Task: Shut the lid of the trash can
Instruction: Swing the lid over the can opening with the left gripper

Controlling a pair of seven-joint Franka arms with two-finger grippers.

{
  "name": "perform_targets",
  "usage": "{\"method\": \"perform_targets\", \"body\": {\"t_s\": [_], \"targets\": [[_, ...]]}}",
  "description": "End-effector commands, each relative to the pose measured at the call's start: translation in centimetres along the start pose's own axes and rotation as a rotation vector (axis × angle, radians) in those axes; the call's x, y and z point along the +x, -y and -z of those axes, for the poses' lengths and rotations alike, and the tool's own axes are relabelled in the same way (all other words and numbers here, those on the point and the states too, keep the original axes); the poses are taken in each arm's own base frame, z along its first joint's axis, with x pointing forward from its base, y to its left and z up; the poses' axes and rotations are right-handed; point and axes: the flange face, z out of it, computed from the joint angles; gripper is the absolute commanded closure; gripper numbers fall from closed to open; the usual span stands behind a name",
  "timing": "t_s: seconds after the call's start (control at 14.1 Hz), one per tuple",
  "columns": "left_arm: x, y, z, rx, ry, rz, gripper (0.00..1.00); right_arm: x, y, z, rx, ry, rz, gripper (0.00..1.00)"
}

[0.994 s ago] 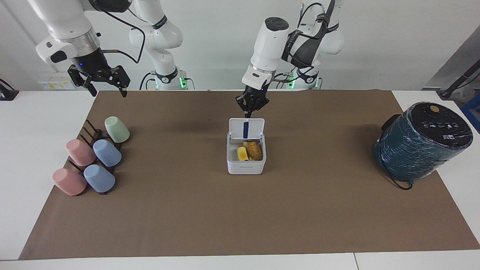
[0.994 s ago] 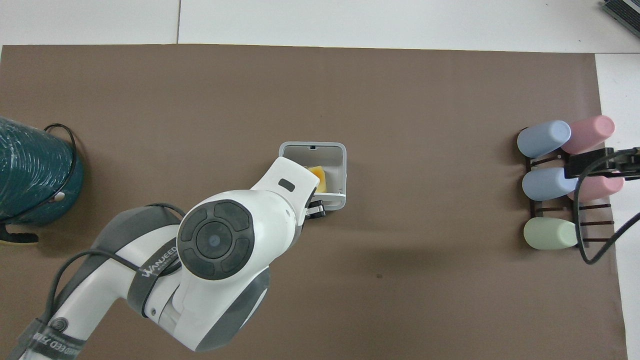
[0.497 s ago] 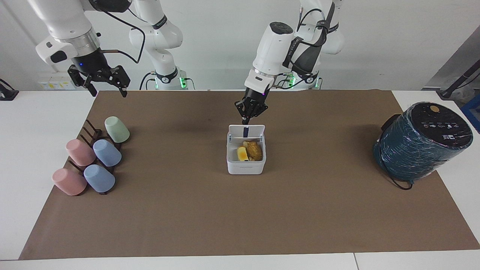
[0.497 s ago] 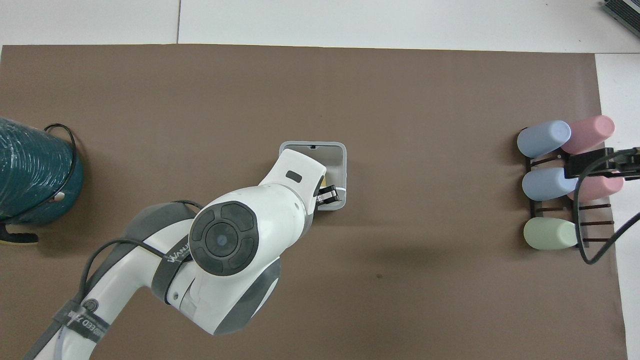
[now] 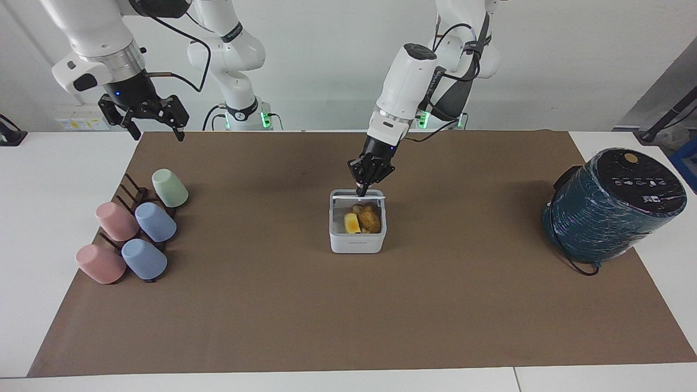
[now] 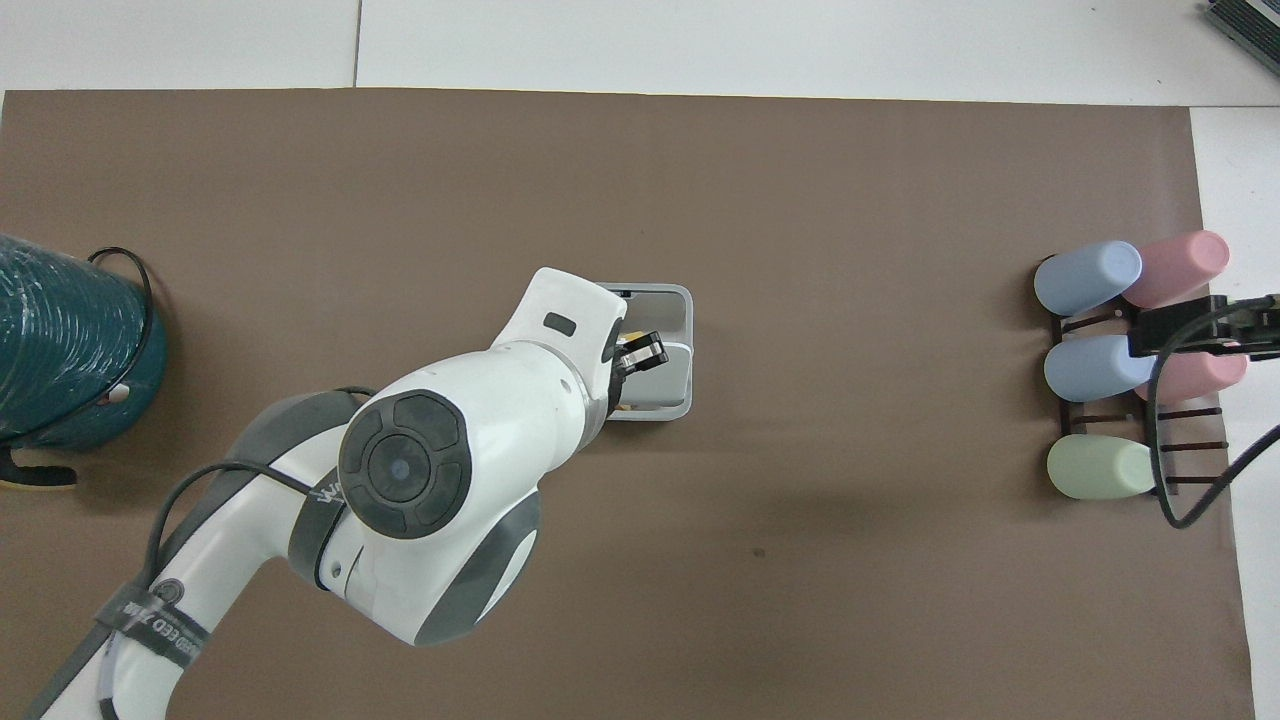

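Observation:
The trash can [image 5: 357, 239] is a small white square box in the middle of the brown mat, with yellow and brown scraps [image 5: 362, 219] showing inside. Its lid [image 5: 358, 195] hangs tilted about halfway down over the opening, hinged at the side nearer the robots. My left gripper [image 5: 361, 189] is shut, and its tips press on the lid's top. In the overhead view the left gripper [image 6: 640, 352] covers part of the trash can [image 6: 683, 305] and the lid [image 6: 662, 378]. My right gripper [image 5: 146, 118] is open and empty, waiting in the air over the cup rack.
A rack of several pastel cups [image 5: 133, 228] lies toward the right arm's end of the table. A large dark teal cylindrical appliance [image 5: 612, 204] with a cable stands toward the left arm's end. The brown mat [image 5: 348, 326] covers most of the table.
The left gripper has moved forward, pushing the lid from upright to about halfway down over the can. The right arm has not moved.

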Motion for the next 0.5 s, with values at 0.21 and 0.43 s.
{"method": "perform_targets", "body": {"t_s": [0.21, 0.43], "targets": [[1.0, 0.3, -1.3, -0.029, -0.016, 0.03, 1.0, -0.7, 0.1, 0.1, 0.007, 0.007, -0.009, 0.0], [1.1, 0.6, -1.8, -0.037, -0.012, 0.049, 1.0, -0.7, 0.1, 0.1, 0.007, 0.007, -0.009, 0.0]]}}
